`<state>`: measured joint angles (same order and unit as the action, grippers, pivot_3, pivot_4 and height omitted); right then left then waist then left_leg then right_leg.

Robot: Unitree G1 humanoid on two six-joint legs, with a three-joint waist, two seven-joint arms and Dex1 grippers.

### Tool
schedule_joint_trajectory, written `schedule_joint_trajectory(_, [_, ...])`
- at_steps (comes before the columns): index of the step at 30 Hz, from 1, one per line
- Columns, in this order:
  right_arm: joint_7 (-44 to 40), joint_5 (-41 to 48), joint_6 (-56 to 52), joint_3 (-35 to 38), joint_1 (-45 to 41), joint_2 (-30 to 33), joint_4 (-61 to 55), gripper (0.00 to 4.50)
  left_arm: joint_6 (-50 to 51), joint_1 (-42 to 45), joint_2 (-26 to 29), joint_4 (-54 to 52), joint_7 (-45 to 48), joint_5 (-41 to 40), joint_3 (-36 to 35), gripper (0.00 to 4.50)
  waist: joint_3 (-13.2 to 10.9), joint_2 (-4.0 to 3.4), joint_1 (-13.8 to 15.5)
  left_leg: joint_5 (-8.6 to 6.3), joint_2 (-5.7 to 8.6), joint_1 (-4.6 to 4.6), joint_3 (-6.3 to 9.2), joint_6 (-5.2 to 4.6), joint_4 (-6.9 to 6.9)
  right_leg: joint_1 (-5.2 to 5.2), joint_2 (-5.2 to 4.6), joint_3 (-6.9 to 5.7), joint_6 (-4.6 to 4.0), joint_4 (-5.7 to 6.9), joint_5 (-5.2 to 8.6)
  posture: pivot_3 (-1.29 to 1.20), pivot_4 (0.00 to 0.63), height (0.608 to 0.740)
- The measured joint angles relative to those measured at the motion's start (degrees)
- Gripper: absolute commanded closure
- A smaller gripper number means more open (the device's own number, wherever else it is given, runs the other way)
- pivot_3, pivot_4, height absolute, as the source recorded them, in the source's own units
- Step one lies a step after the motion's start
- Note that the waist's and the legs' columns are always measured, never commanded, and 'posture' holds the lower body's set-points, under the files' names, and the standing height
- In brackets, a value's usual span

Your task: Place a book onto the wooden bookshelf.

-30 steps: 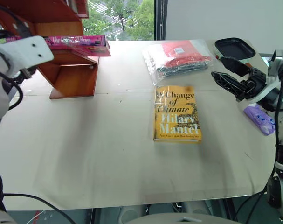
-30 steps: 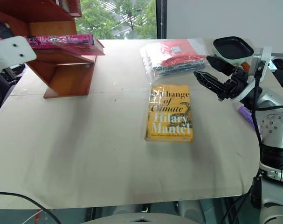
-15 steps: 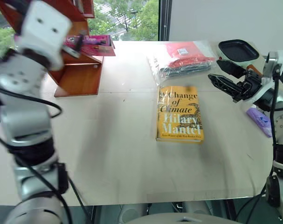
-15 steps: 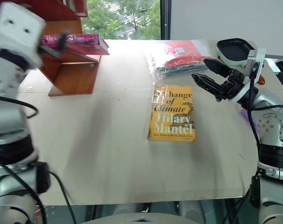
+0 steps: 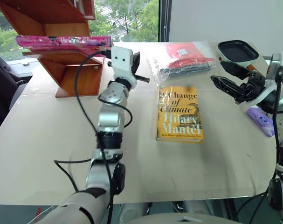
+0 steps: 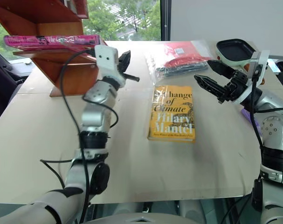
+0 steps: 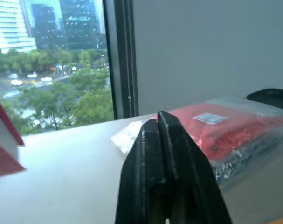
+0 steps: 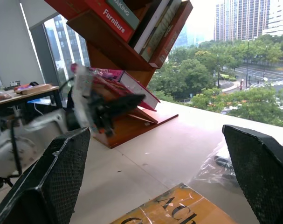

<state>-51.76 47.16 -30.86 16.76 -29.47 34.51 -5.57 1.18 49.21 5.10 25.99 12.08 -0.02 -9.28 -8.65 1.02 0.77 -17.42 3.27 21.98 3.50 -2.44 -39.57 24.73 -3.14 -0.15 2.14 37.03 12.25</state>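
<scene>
Bright window daylight, left arm slightly motion-blurred

The book [image 5: 62, 41] lies on the wooden bookshelf [image 5: 76, 77] at the counter's [image 5: 132, 168] far left; a yellow book [image 5: 179, 113] lies mid-counter, a plastic bag [image 5: 183, 58] behind it.

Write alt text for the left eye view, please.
A magenta-pink book lies on a board of the wooden bookshelf, while the shut left gripper hangs above the table beside it. A yellow book lies mid-table; the open right gripper hovers at right.
</scene>
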Motion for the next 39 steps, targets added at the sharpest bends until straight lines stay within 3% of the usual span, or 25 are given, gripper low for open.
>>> schedule_joint_trajectory(5, [0.5,-0.4,0.0,0.0,0.2,0.6,-0.1,0.00,-11.8,8.8,1.8,19.8,-7.9,0.1,-1.7,4.45,0.0,0.00,-0.2,0.00,0.00,0.02,-0.09,0.00,0.15,0.16,-0.01,-0.01,0.00,-0.03,0.00,0.00,0.150,0.720])
schedule_joint_trajectory(10, [0.9,-0.1,0.0,0.0,1.0,0.6,-1.0,0.00,-19.5,13.1,5.2,31.0,-13.5,0.0,-3.6,4.45,0.0,0.00,0.0,0.00,0.02,0.06,-0.07,0.00,0.15,0.18,-0.05,-0.02,0.01,-0.05,0.00,0.00,0.150,0.720])
schedule_joint_trajectory(19, [-2.5,3.2,-0.6,0.0,0.8,0.1,-1.3,0.00,-24.3,12.9,7.4,31.9,-24.9,2.4,-3.4,4.45,0.0,0.00,0.0,0.00,0.05,0.05,-0.02,0.01,0.15,0.18,-0.07,-0.04,0.01,-0.02,0.00,0.00,0.150,0.720])
schedule_joint_trajectory(25, [-5.4,6.1,-4.1,-0.4,0.4,1.3,-2.0,0.00,-24.2,10.4,7.4,30.5,-27.3,2.7,-2.4,4.45,0.0,0.00,-0.1,0.00,0.06,0.05,0.00,0.01,0.15,0.18,-0.07,-0.04,0.01,-0.01,0.00,0.00,0.150,0.720])
schedule_joint_trajectory(29, [-5.8,6.2,-4.3,-0.6,0.3,1.3,-2.0,0.00,-23.3,6.1,6.9,23.4,-24.4,1.8,-1.4,4.45,0.0,0.00,-0.1,0.00,0.05,0.04,-0.01,0.01,0.15,0.18,-0.07,-0.01,0.01,0.01,0.00,0.00,0.150,0.720])
schedule_joint_trajectory(33, [-6.2,6.1,-4.3,-0.7,0.3,1.3,-2.0,0.00,-20.2,-2.3,7.1,10.0,-14.7,-1.2,1.1,4.45,0.0,-0.01,-0.1,0.00,0.05,0.06,0.00,0.01,0.14,0.18,-0.08,-0.02,0.01,-0.02,0.00,0.00,0.150,0.720])
schedule_joint_trajectory(37, [-6.6,5.6,-4.1,-0.6,2.5,2.0,-2.3,0.00,-14.9,-9.3,11.9,-3.6,-7.7,-3.4,1.7,4.45,0.0,-0.02,-0.4,0.00,-0.01,0.03,-0.01,0.01,0.16,0.19,-0.05,0.02,0.00,0.00,0.00,0.00,0.150,0.720])
schedule_joint_trajectory(39, [-7.3,4.2,-3.5,-0.6,5.4,2.9,-2.4,0.00,-5.1,-19.5,19.3,-18.2,2.4,-11.7,-0.7,4.45,0.1,-0.11,-0.8,0.00,-0.02,0.01,0.00,0.01,0.20,0.18,-0.03,0.06,0.00,-0.03,0.00,0.00,0.150,0.720])
